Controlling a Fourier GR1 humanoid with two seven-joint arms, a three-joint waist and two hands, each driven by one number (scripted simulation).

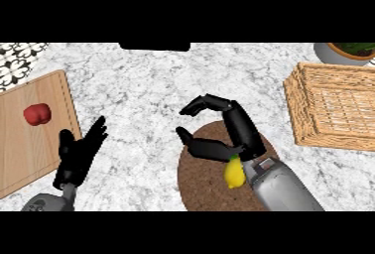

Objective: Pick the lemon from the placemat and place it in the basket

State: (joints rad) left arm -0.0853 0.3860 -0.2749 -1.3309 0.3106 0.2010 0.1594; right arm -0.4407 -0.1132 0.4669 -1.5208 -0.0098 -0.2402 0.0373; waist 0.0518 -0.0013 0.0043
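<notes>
Yellow lemon (233, 173) lies on the brown placemat (201, 183) beneath the right hand (227, 134), whose curled fingers hold nothing

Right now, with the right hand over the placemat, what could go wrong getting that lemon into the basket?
1. The lemon lies under the wrist of the right hand, behind its curled fingers, so closing now could miss it.
2. It sits near the brown placemat's middle; a nudge from the forearm might roll it away.
3. The basket stands off to the right with raised wicker walls, so a low carry could clip its rim.
</notes>
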